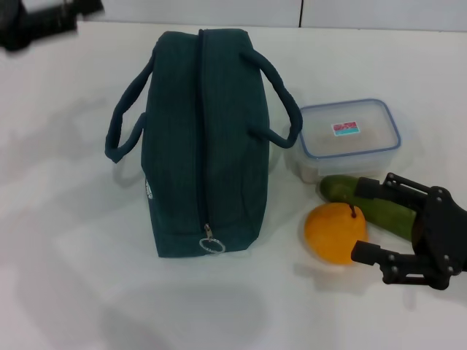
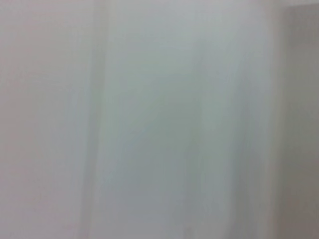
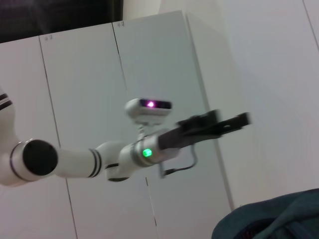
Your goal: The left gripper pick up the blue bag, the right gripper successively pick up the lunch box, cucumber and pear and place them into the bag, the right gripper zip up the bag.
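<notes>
The blue bag [image 1: 201, 138] lies on the white table with its zipper shut and the ring pull [image 1: 212, 244] at its near end; a corner of the bag [image 3: 271, 221] also shows in the right wrist view. To its right sit the lunch box [image 1: 350, 137], the cucumber [image 1: 365, 204] and the pear [image 1: 334, 233]. My right gripper [image 1: 357, 221] is open beside the pear, one finger over the cucumber, the other at the pear's near side. My left gripper [image 1: 44, 22] hovers at the far left, beyond the bag; the left gripper [image 3: 219, 124] shows raised in the right wrist view.
The white table [image 1: 73, 255] stretches left and in front of the bag. White cabinet doors [image 3: 164, 59] stand behind the left arm. The left wrist view holds only a pale blank surface.
</notes>
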Controlling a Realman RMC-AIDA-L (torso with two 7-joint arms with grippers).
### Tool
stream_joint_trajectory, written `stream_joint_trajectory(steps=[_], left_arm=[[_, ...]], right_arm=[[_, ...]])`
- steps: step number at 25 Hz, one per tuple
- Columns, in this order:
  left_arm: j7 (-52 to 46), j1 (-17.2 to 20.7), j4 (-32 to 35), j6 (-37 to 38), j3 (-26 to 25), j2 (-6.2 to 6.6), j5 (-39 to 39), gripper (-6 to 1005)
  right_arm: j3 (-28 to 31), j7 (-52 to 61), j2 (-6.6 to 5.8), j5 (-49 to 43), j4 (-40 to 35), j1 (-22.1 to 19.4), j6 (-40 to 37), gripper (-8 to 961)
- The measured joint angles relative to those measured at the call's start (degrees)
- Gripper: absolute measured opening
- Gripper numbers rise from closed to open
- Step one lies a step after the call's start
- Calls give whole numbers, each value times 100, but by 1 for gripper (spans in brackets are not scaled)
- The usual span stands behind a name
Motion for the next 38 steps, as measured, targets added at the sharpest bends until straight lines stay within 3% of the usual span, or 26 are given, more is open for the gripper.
stream_joint_trajectory(steps=[1, 6, 10, 13, 16, 19, 22, 27, 38], left_arm=[[-411, -253, -129, -701, -32, 100, 250, 876], [-1508, -652, -118, -1680, -7, 214, 1269, 876], [-3078, -839, 469, -1776, 176, 222, 2565, 875], [-4280, -739, 1288, -1640, 824, 187, 3286, 875], [-5422, -542, 2390, -1286, 1636, 104, 3514, 875], [-5719, -539, 2731, -1091, 1723, 35, 3506, 875], [-6035, -583, 3196, -774, 1747, -119, 3366, 875], [-6312, -604, 3230, -640, 1808, -235, 3265, 874], [-6350, -612, 3066, -722, 1945, -540, 4101, 874]], right_arm=[[0, 0, 0, 0, 0, -3, -2, 871], [22, -3, 0, 82, 1, -55, -21, 871], [27, -11, -9, 280, 1, -132, -24, 871], [29, -13, -26, 395, -12, -186, -9, 871], [30, -14, -32, 454, -14, -207, 9, 871], [30, -14, -35, 465, -8, -212, 11, 871], [30, -11, -35, 465, -8, -213, 14, 871], [30, -6, -35, 465, -12, -214, 15, 871], [29, 32, -49, 429, -44, -214, 32, 870]])
